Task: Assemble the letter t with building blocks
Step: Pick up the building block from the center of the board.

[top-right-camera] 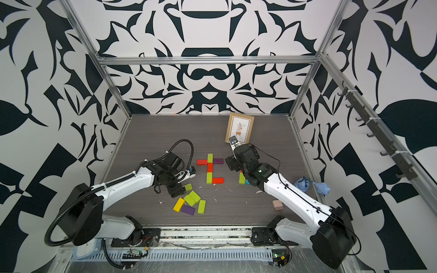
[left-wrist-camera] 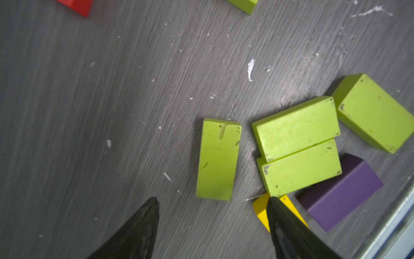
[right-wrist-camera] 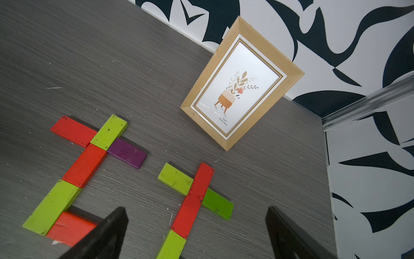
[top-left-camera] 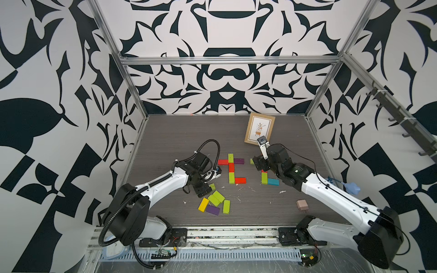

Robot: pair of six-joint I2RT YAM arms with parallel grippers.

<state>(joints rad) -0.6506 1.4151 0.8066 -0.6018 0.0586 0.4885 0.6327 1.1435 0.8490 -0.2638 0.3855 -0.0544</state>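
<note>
Hovering at left: the left gripper (left-wrist-camera: 211, 199) hangs low over the table (left-wrist-camera: 89, 112), jaws apart, bare table between them, nothing held.
Loose blocks: a lone lime block (left-wrist-camera: 218, 159) lies flat just ahead of the fingertips. A yellow block (left-wrist-camera: 261, 210) is partly hidden under one finger. Two lime blocks (left-wrist-camera: 298, 130), side by side and touching, and a purple block (left-wrist-camera: 342, 192) lie just beyond that finger.
First letter (top-left-camera: 231, 168): lies between the two grippers, apart from both. Its stem runs lime, red, lime. Red and purple crossbar pieces touch the stem, and a red foot (top-left-camera: 240, 180) sits at its near end.
Second letter (right-wrist-camera: 201, 179): lies directly below the right gripper (right-wrist-camera: 196, 210). A red-and-lime stem is crossed by green pieces, and a top view shows a teal block (top-left-camera: 273, 181) at its foot.
Right gripper state: jaws spread wide, empty, clear of the blocks.
Picture frame (right-wrist-camera: 242, 85): stands upright ahead of the right gripper, apart from it.
Plug adapter (top-left-camera: 301, 205): lies behind the right gripper, near its arm.
</note>
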